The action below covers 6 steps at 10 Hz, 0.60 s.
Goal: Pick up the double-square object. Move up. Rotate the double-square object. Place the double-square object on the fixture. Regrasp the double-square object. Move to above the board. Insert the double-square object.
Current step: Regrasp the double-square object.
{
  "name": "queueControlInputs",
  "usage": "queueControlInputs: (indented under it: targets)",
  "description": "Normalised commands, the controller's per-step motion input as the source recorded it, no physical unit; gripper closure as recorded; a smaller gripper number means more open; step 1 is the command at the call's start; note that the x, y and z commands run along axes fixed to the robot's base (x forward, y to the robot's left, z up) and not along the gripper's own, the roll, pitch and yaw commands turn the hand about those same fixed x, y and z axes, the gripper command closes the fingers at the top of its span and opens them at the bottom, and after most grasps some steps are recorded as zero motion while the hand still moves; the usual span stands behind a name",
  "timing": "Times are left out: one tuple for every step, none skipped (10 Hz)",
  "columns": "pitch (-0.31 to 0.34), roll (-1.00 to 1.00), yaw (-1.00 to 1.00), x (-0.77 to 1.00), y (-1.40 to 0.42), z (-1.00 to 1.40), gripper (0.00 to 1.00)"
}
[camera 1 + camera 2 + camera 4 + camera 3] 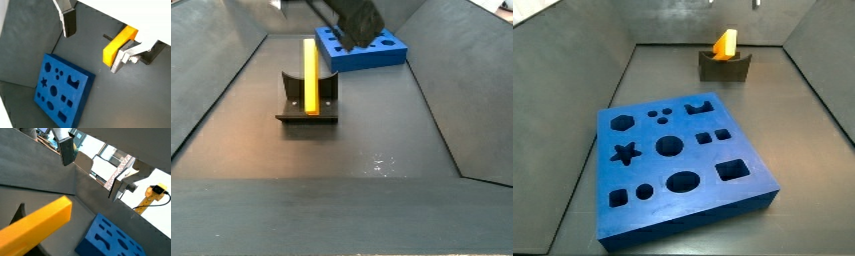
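The yellow double-square object (pixel 724 43) stands upright in the dark fixture (pixel 724 68) near the back wall, and it shows the same way in the other side view (pixel 309 72). My gripper (pixel 93 47) hangs open above it with nothing between the fingers. In a wrist view one finger (pixel 122 59) lies beside the yellow piece (pixel 120 44) and the other finger (pixel 67 22) stands well apart from it. The blue board (pixel 680 165) with its shaped holes lies flat on the floor, away from the fixture. The dark gripper body (pixel 356 35) shows in front of the board (pixel 374 50).
Sloped dark grey walls (pixel 580 90) enclose the grey floor (pixel 345 180) on all sides. Through a wrist view, windows and a yellow stand (pixel 152 195) lie beyond the enclosure.
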Motion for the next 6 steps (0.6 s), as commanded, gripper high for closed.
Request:
queueControlInputs:
  targets:
    - [0.054, 1.0, 0.0, 0.19, -0.8, 0.72, 0.0]
    - [0.054, 1.0, 0.0, 0.2, -0.8, 0.63, 0.0]
    - [0.051, 1.0, 0.0, 0.12, -0.67, 0.46, 0.0]
    - [0.045, 1.0, 0.0, 0.03, -0.45, 0.25, 0.0]
    - [0.042, 1.0, 0.0, 0.0, -0.29, 0.08, 0.0]
    - [0.038, 1.0, 0.0, -0.02, -0.08, 0.03, 0.0]
